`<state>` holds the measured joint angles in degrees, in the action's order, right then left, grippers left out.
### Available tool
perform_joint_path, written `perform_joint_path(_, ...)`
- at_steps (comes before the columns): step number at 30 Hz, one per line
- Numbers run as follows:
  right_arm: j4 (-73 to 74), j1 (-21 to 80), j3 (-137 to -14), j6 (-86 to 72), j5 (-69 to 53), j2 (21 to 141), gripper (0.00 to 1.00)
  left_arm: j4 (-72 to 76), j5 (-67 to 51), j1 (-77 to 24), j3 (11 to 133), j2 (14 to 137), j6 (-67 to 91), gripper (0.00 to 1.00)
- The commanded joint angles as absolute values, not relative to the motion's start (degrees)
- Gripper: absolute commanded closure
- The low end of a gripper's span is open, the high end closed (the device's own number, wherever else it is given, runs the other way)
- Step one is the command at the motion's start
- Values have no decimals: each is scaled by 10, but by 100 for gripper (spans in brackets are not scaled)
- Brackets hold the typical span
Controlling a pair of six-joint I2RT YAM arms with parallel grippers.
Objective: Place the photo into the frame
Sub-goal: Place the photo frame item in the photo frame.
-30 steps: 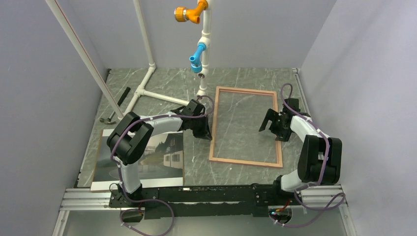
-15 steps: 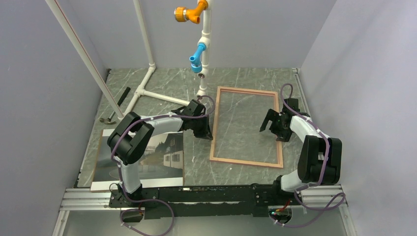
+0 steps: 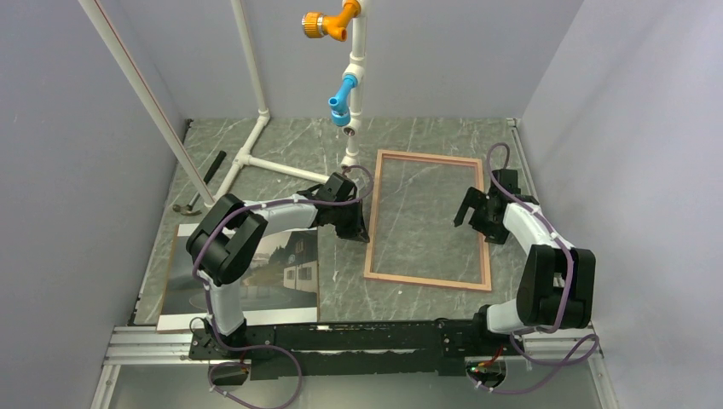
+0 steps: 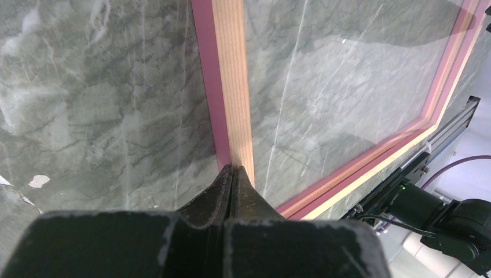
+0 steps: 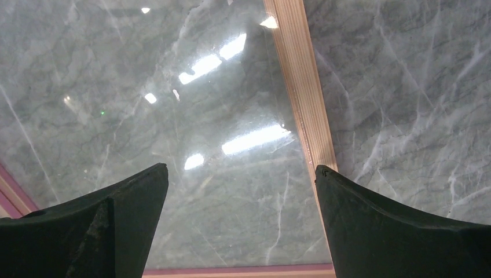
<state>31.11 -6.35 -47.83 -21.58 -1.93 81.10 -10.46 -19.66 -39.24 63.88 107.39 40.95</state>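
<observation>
Frame (image 3: pixel 426 282) empty, wood side up; photo (image 3: pixel 294 273) well apart, uninserted. Left end effector (image 4: pixel 234 171) pressed together at its edge; right end effector (image 5: pixel 242 171) spread.

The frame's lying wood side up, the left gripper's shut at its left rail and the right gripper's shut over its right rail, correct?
Not quite: the right gripper is open, not shut. The right wrist view shows its fingers spread wide apart at the frame's right rail. The rest holds.
</observation>
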Motion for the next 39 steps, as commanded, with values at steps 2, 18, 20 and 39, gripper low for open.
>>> perform_joint_path(2,321,-59,-499,-217,-2,795,0,-138,-148,-399,618,1104,381,100)
perform_joint_path(18,282,-59,-551,-217,-2,885,0,-137,-150,-400,619,1105,380,100)
perform_joint_path(20,282,-59,-566,-217,9,905,0,-137,-150,-400,619,1106,380,100)
perform_joint_path(39,287,-60,-714,-206,19,1035,0,-138,-154,-399,624,1111,378,100)
